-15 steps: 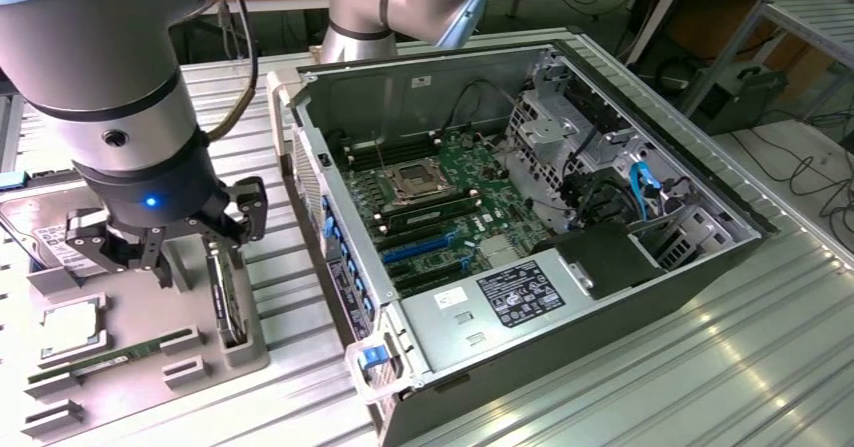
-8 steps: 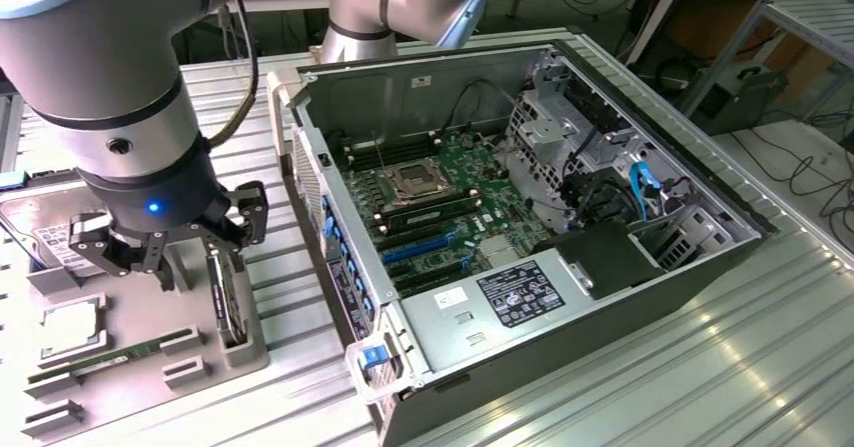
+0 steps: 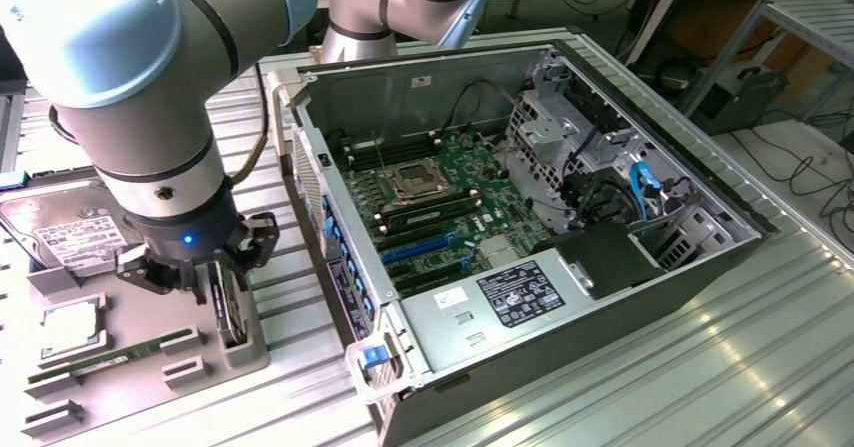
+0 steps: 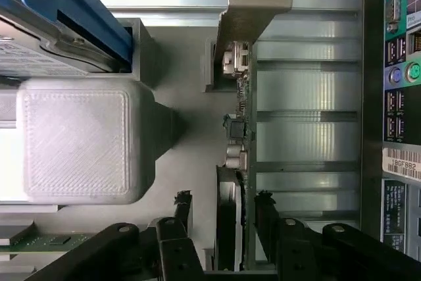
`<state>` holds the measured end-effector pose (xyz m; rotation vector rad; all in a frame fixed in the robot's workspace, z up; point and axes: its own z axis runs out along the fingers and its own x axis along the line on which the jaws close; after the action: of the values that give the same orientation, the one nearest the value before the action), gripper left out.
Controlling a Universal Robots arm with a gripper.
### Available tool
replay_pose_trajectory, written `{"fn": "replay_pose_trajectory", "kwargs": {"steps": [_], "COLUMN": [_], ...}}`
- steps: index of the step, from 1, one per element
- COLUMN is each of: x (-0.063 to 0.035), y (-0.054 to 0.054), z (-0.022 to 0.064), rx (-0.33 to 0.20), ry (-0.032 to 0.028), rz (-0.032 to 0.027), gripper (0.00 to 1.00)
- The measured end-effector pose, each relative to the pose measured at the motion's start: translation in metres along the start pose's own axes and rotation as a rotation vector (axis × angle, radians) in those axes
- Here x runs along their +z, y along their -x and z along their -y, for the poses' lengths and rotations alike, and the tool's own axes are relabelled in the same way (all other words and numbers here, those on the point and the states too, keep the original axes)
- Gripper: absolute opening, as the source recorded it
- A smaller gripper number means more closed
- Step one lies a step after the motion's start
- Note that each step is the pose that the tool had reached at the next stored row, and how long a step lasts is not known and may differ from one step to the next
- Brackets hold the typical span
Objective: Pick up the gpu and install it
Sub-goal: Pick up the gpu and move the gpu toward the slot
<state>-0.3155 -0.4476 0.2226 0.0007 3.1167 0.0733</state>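
**Q:** Robot arm (image 3: 147,117) nearest the lens, at the exterior view's left. Pointing where?

**A:** Straight down over the grey holder tray (image 3: 200,372), left of the computer case (image 3: 574,237).

**Q:** State of the gripper (image 3: 220,287)?

**A:** Released. Fingers (image 4: 183,212) spread to either side of the gpu (image 3: 234,317), with a sliver of gap showing at one finger in the wrist view. Straddling, not clamping.

**Q:** Position of the gpu?

**A:** Upright on its long edge in a slot near the tray's right rim, just beside the case's left wall. Silver end bracket (image 4: 253,11) at the end far from the fingers, seen in the wrist view.

**Q:** Other parts on the tray?

**A:** Hard drive (image 3: 67,237) with white label at far left. Processor chip (image 3: 67,332) nearer. Memory stick (image 3: 114,359) flat, nearest of the three.

**Q:** Case?

**A:** On its side on the ribbed metal table (image 3: 694,367), side panel off. Motherboard (image 3: 441,202) exposed, blue slots (image 3: 420,250) along its near left part.
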Motion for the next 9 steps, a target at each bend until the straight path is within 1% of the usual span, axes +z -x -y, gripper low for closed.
{"fn": "replay_pose_trajectory", "kwargs": {"steps": [1,2,4,6,7,9], "x": [0.0008,0.0014,0.0015,-0.0142,-0.0173,-0.0191], "y": [0.001,0.001,0.001,0.002,0.002,0.002], "z": [0.0,0.0001,0.0001,-0.0007,-0.0008,-0.0009], "rx": [0.0,0.0,0.0,0.0,0.0,0.0], "ry": [-0.0002,0.0,0.0,0.0,-0.0001,0.0], "rz": [-0.0002,-0.0001,0.0,0.0,-0.0001,0.0], "gripper": [0.31,0.27,0.27,0.27,0.27,0.27]}}
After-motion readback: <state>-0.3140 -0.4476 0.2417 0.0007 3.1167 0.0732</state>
